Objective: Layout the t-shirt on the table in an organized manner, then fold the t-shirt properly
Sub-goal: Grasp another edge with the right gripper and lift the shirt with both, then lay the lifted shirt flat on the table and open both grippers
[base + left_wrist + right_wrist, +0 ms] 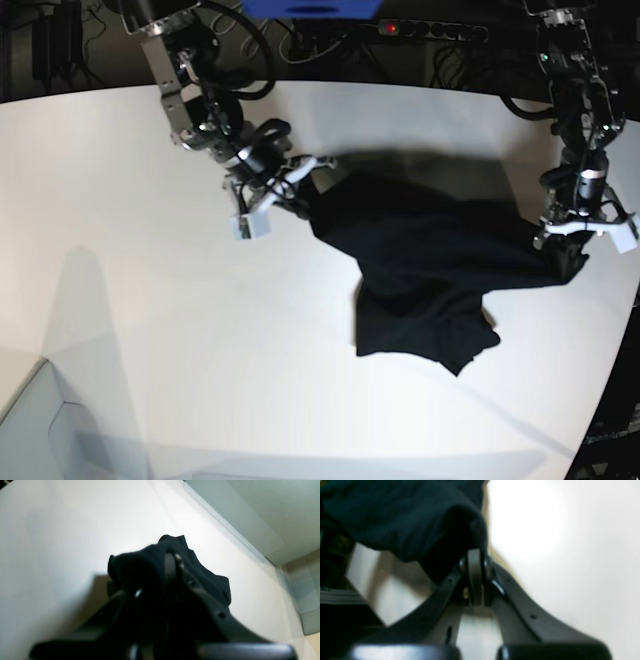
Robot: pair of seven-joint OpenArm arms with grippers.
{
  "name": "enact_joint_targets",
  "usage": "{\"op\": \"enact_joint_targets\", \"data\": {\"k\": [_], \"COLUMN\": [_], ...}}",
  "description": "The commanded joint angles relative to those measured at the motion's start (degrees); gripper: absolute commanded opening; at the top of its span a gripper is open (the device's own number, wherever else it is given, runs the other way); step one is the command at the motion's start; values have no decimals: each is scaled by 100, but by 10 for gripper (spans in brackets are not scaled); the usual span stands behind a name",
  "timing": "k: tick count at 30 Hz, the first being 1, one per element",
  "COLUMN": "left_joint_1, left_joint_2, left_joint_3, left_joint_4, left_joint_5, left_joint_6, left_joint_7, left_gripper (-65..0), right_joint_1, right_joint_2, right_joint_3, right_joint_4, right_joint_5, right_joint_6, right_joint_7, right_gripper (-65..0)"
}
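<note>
The black t-shirt (430, 270) hangs bunched over the white table (150, 300), stretched between my two grippers. My right gripper (303, 188), on the left of the base view, is shut on the shirt's upper left edge. In the right wrist view its fingertips (475, 560) pinch a fold of the black cloth (407, 517) above the table (570, 555). My left gripper (568, 252), on the right of the base view, is shut on the shirt's right end near the table edge. In the left wrist view its gripper (172, 562) is closed with cloth (200, 572) bunched around it.
Cables and a power strip (430, 30) run behind the table's far edge. The table's curved edge (612, 380) passes close to my left gripper. A pale box corner (40, 420) sits at the front left. Pale panels (250, 517) show beyond the table in the left wrist view.
</note>
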Motion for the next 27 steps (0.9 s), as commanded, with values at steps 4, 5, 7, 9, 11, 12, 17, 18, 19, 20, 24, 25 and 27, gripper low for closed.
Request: {"op": "enact_joint_targets", "data": {"k": [4,5,7,9,11,12,17,18,19,20,24,25,27], "left_joint_1": [-328,-425,-697,-935,-1111,-1225,-1858,-1990,-2122,-2253,-2693,-2807,-3053], "left_joint_2": [-79,-70,-26,115,255,229,-149,-202,-219,-228,-237,-237,-237], "left_joint_3": [-2,33,51,51,77,200,886,974,1018,1027,1009,1009,1009], "left_joint_4": [309,362,397,397,379,371,423,423,423,423,423,423,423], "left_joint_5": [-67,-84,-119,-119,-119,-93,-67,-67,-67,-67,-67,-67,-67], "left_joint_6": [-45,-27,-18,-18,-18,-27,-45,-45,-45,-45,-45,-45,-45], "left_joint_7": [15,182,498,657,745,771,753,753,753,789,780,780,780], "left_gripper": [-648,-648,-648,-648,-648,-648,-648,-648,-648,-648,-648,-648,-648], "right_joint_1": [107,160,274,406,573,670,1250,1347,1470,1602,1989,2103,2279], "right_joint_2": [446,552,728,886,1027,1115,1352,1361,1361,1361,1370,1387,1484], "right_joint_3": [32,58,234,507,814,973,1307,1377,1465,1544,2028,2116,2265], "right_joint_4": [937,1130,1455,1701,1921,1992,2167,2176,2194,2203,2203,2203,2220], "right_joint_5": [79,79,79,79,79,79,79,79,79,79,79,79,79], "right_joint_6": [78,69,69,69,69,69,69,69,69,69,69,69,69], "right_joint_7": [190,190,173,173,146,146,181,181,181,190,190,190,199], "right_gripper": [-650,-650,-650,-650,-650,-650,-650,-650,-650,-650,-650,-650,-650]}}
